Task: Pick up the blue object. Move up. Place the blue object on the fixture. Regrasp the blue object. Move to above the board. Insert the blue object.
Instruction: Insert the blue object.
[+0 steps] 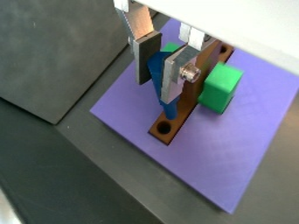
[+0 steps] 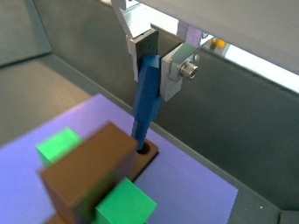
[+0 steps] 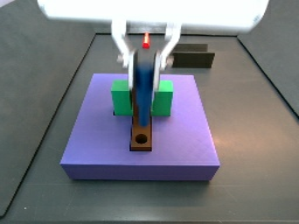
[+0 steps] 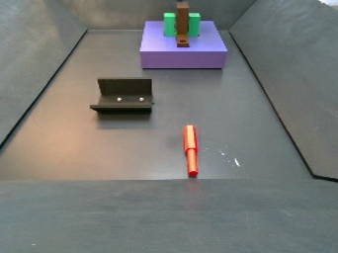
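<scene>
Above the board (image 3: 176, 140), the pincer (image 2: 160, 63) grips the blue object (image 2: 145, 96) between green blocks (image 3: 163, 96).

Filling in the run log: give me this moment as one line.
tool: shut on blue object | place: above board | peg tip: at hole in brown bar | red peg: on floor | fixture: bare

- The claw (image 1: 160, 72) has flat silver plate fingers (image 2: 179, 68) with dark pads.
- A screw sits in one finger.
- White housing (image 3: 152, 17) above.
</scene>
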Controlling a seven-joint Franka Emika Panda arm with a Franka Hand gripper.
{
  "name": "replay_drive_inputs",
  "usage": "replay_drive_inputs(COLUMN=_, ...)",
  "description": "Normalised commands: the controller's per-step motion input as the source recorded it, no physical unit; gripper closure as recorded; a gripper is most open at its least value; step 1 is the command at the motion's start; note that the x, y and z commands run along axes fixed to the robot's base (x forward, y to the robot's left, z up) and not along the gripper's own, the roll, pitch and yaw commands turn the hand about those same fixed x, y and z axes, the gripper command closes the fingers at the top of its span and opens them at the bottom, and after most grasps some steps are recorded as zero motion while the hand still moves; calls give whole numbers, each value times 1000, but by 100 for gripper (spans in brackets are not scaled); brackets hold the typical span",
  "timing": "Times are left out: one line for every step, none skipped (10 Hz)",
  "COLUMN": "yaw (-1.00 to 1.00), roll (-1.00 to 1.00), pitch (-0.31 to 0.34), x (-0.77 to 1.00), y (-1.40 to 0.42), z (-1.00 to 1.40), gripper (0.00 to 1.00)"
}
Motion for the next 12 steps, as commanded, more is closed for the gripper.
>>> replay_drive_inputs(yaw=146, roll=-93, pitch=0, x=-94, y=-240, z=-354, gripper=100)
replay_drive_inputs(yaw=117, roll=-31, pitch=0, x=0, y=-149, z=-306, gripper=100)
replay_drive_inputs(yaw=31, roll=0, pitch=24, x=0, y=-171, z=-143, gripper=100)
replay_drive_inputs(yaw=0, roll=0, pitch=49, x=66, y=-120, z=-103, gripper=100)
replay_drive_inputs(yaw=0, roll=0, pitch=91, x=163, y=-17, z=-120, gripper=100)
replay_drive_inputs(yaw=0, roll=0, pitch=124, x=274, y=0, z=-134, gripper=100)
replay_drive_inputs(yaw=0, roll=0, pitch=100, x=217, y=0, z=-174, gripper=100)
replay_drive_inputs(yaw=0, roll=0, pitch=80, x=114, y=91, z=-229, gripper=100)
replay_drive_inputs(yaw=11, roll=0, pitch=53, x=9, y=260, z=-274, gripper=100)
replay_drive_inputs(yaw=0, roll=77, pitch=0, x=0, y=137, z=-254, gripper=100)
replay_drive_inputs(yaw=0, roll=0, pitch=0, x=14, y=0, z=-357, gripper=100)
replay_drive_inputs(yaw=0, roll=-141, pitch=-21, x=57, y=0, z=-546, gripper=100)
